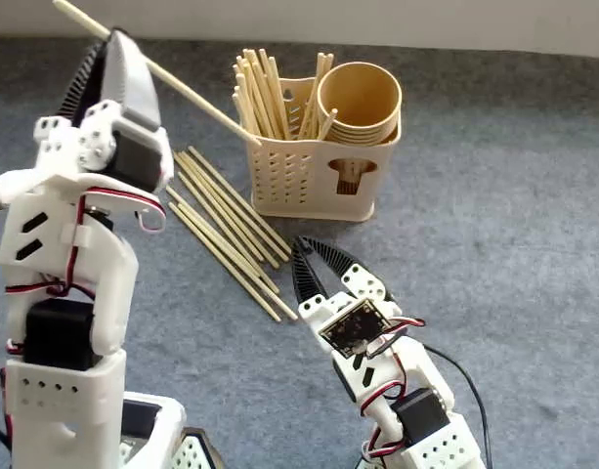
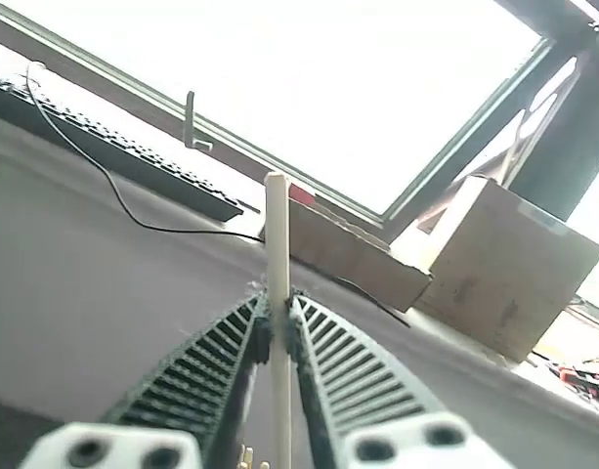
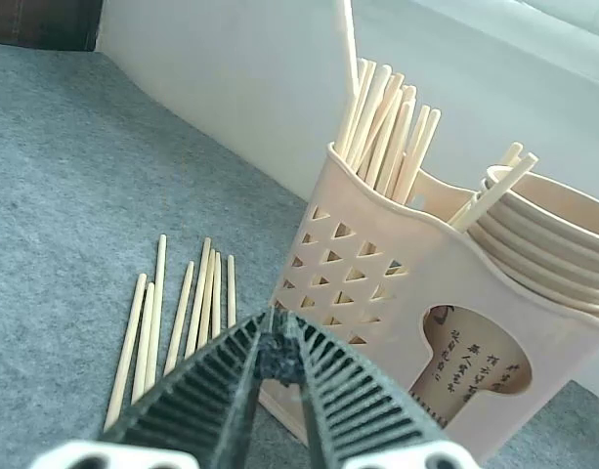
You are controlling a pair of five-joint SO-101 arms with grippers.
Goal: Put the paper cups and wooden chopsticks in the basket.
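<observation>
Judged well along. At far centre of the grey carpeted table (image 1: 494, 244), a cream slotted basket (image 1: 314, 181), already holding a nested stack of paper cups (image 1: 363, 98) in its right compartment and a bundle of upright wooden chopsticks (image 1: 265, 93) in its left, with a couple more leaning in beside the cups. Cup part judged finished. Left to do: a loose row of chopsticks (image 1: 226, 230) lying flat on the table, just left of the basket and running nearer. Raised at far left, the left gripper (image 1: 113, 39), clenched on a single chopstick (image 1: 182, 88) slanting down to the right, lower tip at the basket's left rim; judged to be the piece now going in, not yet let go. Just near of the basket's front wall, the right gripper (image 1: 301, 252), pinched closed with nothing between its jaws, tips low beside the near end of the loose row
</observation>
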